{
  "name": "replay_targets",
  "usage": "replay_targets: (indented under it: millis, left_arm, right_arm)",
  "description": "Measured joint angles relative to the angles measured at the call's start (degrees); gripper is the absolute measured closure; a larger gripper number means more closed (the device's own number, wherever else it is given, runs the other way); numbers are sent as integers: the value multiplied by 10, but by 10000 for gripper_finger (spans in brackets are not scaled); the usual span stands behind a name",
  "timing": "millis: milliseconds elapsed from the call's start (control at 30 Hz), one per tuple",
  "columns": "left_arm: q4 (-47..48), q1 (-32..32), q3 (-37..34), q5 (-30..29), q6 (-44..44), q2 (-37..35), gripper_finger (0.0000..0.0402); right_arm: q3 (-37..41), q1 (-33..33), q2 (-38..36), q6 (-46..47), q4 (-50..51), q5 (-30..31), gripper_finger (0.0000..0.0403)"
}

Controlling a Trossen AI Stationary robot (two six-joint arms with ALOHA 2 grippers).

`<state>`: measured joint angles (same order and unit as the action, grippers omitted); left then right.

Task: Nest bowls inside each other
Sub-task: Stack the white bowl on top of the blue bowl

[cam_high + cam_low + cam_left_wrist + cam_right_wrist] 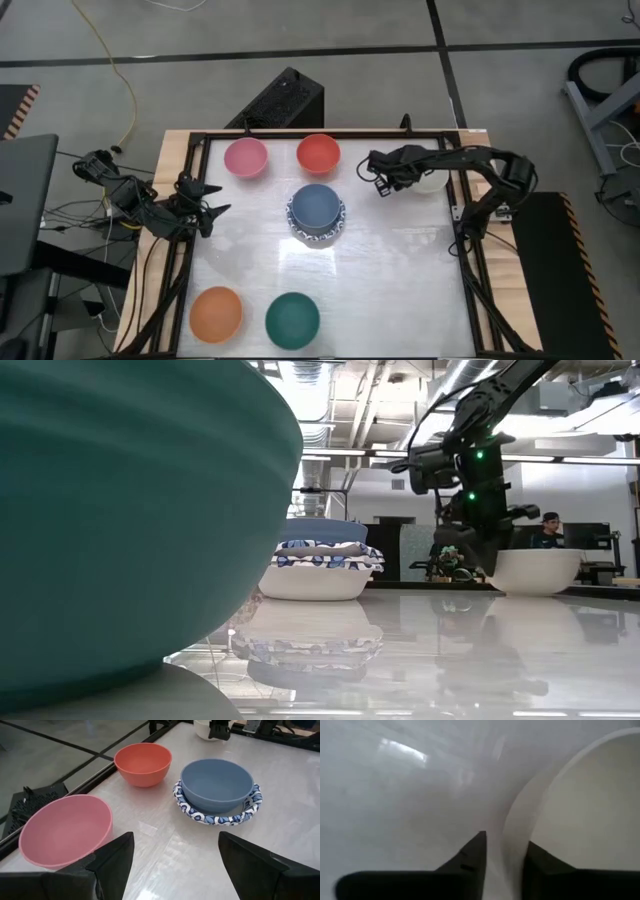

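A cream bowl [433, 183] stands on the table at the far right, also in the low view [537, 572]. My right gripper [412, 178] comes down on its left rim, one finger on each side of the wall [504, 851]. In the middle, a dark blue bowl [316, 203] sits nested in white bowls with blue-patterned rims [215, 817]. Pink [245, 157] and red [318, 153] bowls stand at the far edge, orange [216, 312] and dark green [292, 318] at the near edge. My left gripper [205, 210] waits open at the left [172, 865]. My right gripper has the cream bowl's rim [516, 845] between its two fingers, on the side toward the table's middle. One finger [540, 862] is inside the bowl and one [470, 857] outside. The fingers come steeply from above. The bowl stands upright on the table.
A black frame rail [330, 134] runs round the table. The dark green bowl [120, 510] fills the low view's left. Bare tabletop lies between the stack and the near bowls. A person [545, 530] sits in the room beyond the table.
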<state>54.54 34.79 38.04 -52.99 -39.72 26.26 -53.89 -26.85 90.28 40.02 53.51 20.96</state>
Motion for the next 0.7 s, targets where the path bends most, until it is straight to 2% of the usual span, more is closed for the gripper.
replay_targets:
  millis: [133,200,433,700]
  left_arm:
    - [0,0,0,-2,1,0,123]
    - [0,0,0,-2,1,0,123]
    - [0,0,0,-3,2,0,123]
    - [0,0,0,-6,3,0,123]
  right_arm:
    - [0,0,0,0,-1,-8,376]
    - [0,-1,0,-1,-1,-12,391]
    - [0,-1,0,-17,-10,-15,396]
    - [0,6,0,-46,-72,-15,396]
